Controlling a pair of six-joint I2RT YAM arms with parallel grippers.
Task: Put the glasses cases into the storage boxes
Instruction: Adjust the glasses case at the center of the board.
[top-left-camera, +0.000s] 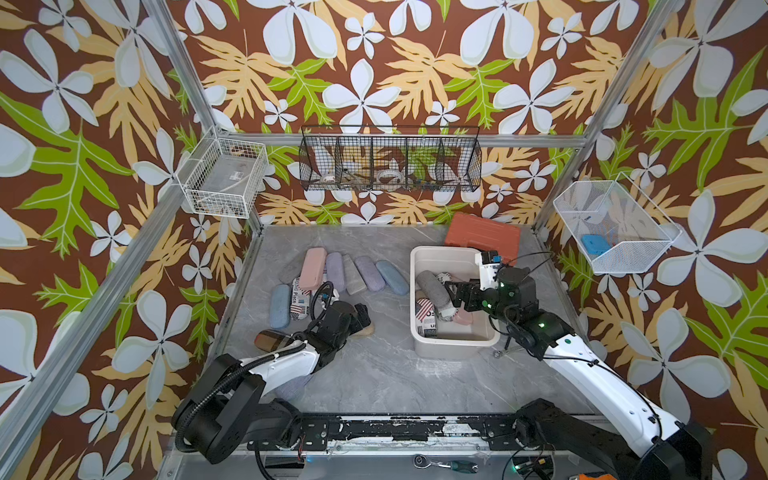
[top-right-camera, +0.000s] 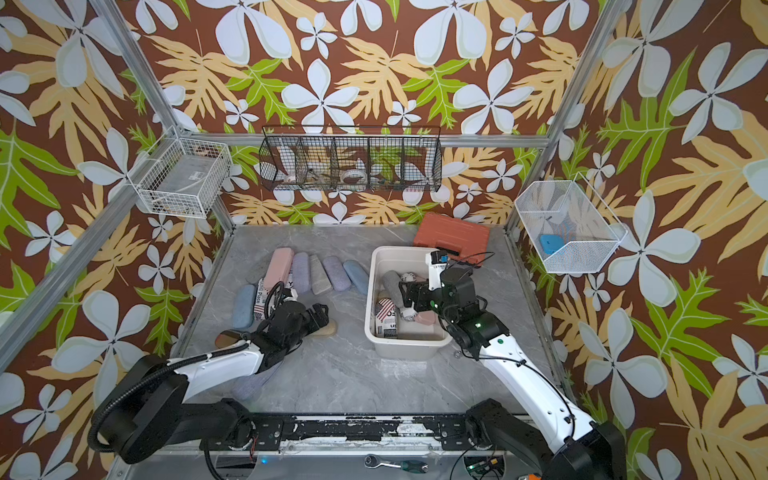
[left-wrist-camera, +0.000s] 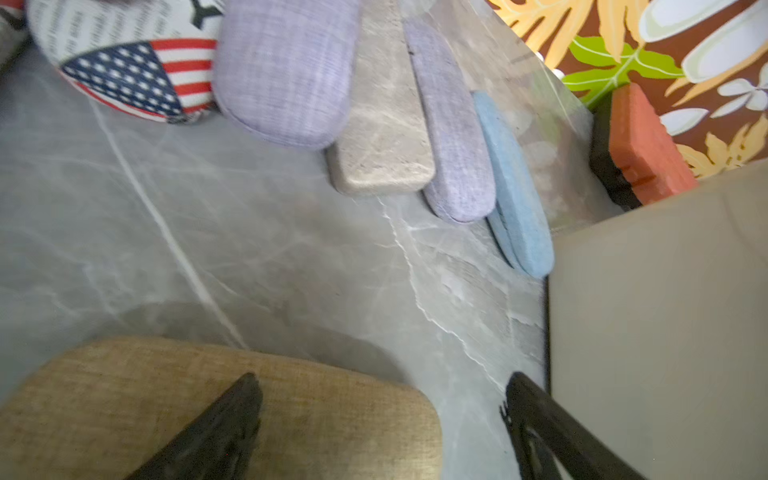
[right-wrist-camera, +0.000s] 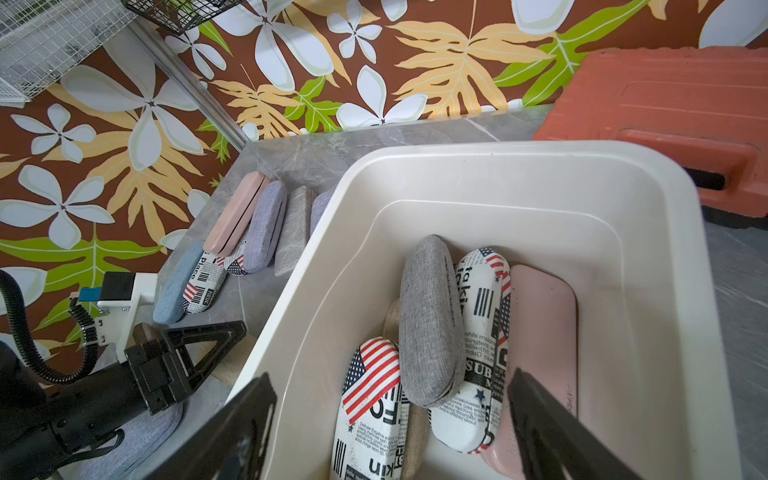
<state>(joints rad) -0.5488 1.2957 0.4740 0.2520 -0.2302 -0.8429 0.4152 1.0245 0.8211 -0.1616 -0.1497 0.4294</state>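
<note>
Hovering with the left hand (left-wrist-camera: 382, 380) spread wide and empty, low over the tan woven case (left-wrist-camera: 340, 415) on the surface (left-wrist-camera: 249, 249), just left of the storage box (left-wrist-camera: 665, 332). Seen lying roughly left to right, with its long axis pointing at the box wall. Straddling it lengthwise: one finger (left-wrist-camera: 216, 428) over the fabric, the other past the rounded right end, beside the box. Probably calls for a wrist turn to close across the narrow width, then a short carry rightward over the rim. Clearly the nearer arm for this one. Poised above the box interior with the right hand (right-wrist-camera: 392, 378), likewise wide and holding nothing, over the grey case (right-wrist-camera: 432, 320), newspaper-print case (right-wrist-camera: 482, 332) and pink case (right-wrist-camera: 540, 332) already inside. More to fetch from the row of cases (top-left-camera: 369, 272) at the far left.
</note>
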